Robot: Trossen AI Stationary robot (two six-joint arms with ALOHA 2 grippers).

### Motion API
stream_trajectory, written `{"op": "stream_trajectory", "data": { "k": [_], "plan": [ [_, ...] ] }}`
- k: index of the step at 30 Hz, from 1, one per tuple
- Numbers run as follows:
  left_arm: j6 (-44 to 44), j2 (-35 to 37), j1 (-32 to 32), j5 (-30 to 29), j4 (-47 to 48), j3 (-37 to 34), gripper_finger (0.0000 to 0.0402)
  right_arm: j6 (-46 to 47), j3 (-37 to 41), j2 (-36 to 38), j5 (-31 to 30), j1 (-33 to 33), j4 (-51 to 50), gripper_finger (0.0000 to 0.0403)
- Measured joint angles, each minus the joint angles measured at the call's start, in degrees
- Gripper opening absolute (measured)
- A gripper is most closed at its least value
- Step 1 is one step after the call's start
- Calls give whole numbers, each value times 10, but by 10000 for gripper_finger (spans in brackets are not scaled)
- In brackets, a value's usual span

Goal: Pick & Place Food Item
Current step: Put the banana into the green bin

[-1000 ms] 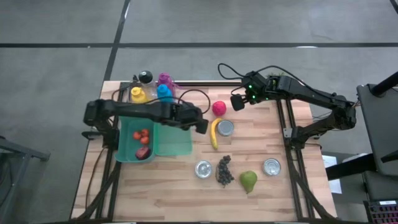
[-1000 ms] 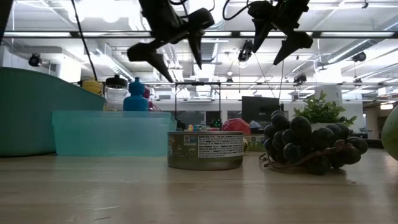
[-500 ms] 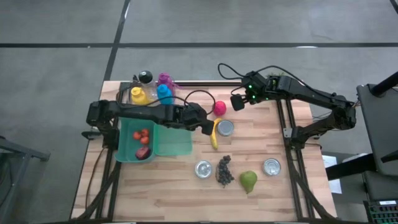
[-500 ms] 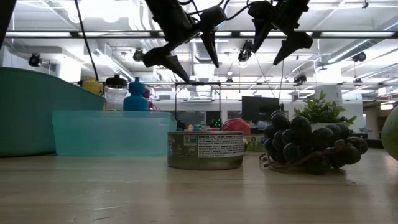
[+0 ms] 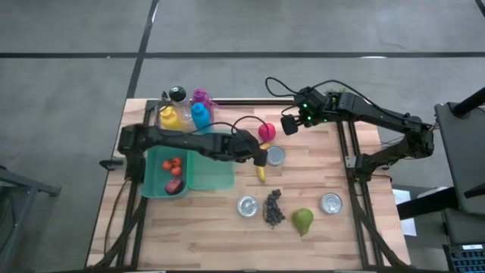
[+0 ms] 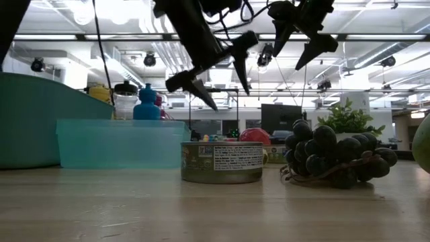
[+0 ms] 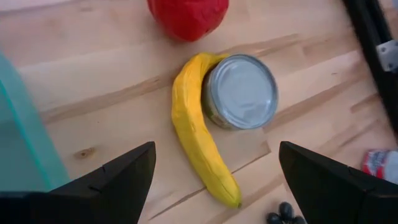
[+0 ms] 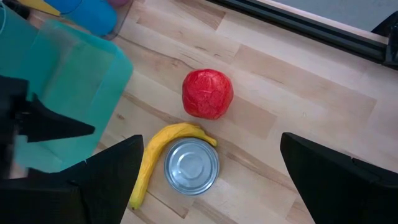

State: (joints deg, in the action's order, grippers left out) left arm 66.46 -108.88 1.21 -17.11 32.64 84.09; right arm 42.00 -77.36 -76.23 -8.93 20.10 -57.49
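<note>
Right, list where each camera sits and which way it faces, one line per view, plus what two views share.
High: overhead, straight down on the table; both arms show.
Low: at tabletop height, facing across a can and grapes; both grippers hang above.
Left wrist: on the left gripper, facing down on the banana; open fingers show.
Right wrist: on the right gripper, likewise.
Both wrist views share the banana, can and red ball.

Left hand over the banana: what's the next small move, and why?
Probably straight down. The left hand is open above the banana, which lies between its fingers in the wrist view. The banana touches the tin can, so one finger needs to slip between them. The right hand waits, open, to the right of the red ball.
</note>
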Motion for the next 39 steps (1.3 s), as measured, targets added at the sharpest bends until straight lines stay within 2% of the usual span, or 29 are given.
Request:
{"op": "stream_trajectory", "data": {
  "k": [8,13,21,39],
  "plan": [
    [1,-44,1,2,-44,0,346,0,0,0,0,0,0,378],
    [35,-64,1,4,-47,0,346,0,0,0,0,0,2,378],
    [84,-76,3,19,-52,0,346,0,0,0,0,0,9,378],
    [101,-100,4,24,-103,0,346,0,0,0,0,0,9,378]
  ]
}}
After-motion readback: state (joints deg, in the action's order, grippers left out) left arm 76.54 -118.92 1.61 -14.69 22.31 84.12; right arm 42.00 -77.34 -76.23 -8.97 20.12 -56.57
